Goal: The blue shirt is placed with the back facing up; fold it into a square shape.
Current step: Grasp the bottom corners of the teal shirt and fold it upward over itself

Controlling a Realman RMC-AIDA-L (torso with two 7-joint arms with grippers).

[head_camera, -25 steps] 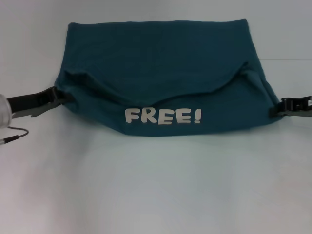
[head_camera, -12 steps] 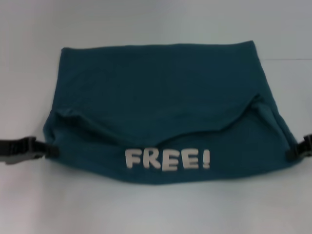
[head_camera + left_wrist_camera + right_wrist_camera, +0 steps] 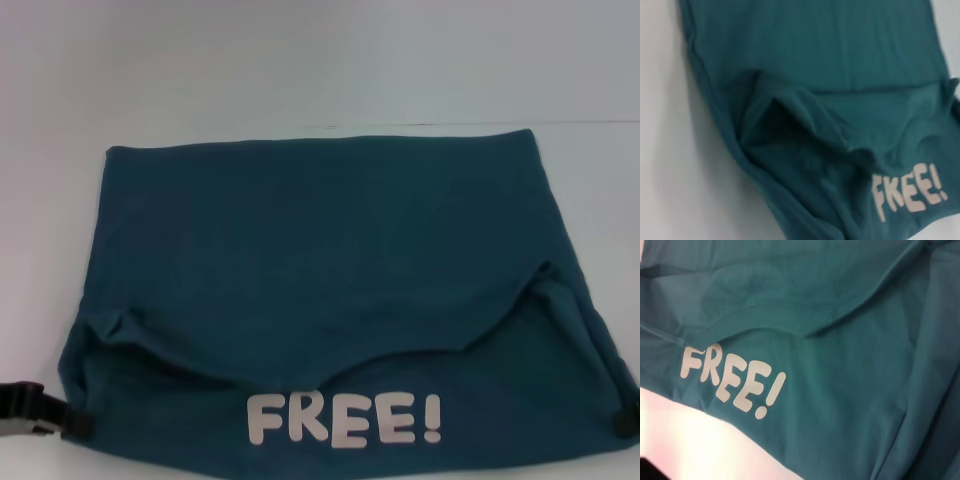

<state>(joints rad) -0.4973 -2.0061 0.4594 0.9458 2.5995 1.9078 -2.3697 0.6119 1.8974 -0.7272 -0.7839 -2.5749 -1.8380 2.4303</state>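
Teal fabric of the blue shirt (image 3: 320, 290) spreads across the white table (image 3: 300, 60), its near part turned up so the white "FREE!" lettering (image 3: 343, 420) shows along the near edge, below a curved flap of plain cloth. Left gripper (image 3: 75, 423) pinches the shirt's near left corner, with the lettering off to the inner side of its fingers. Right gripper (image 3: 628, 418) sits at the near right corner, barely in view; its fingers are pressed together on the cloth.
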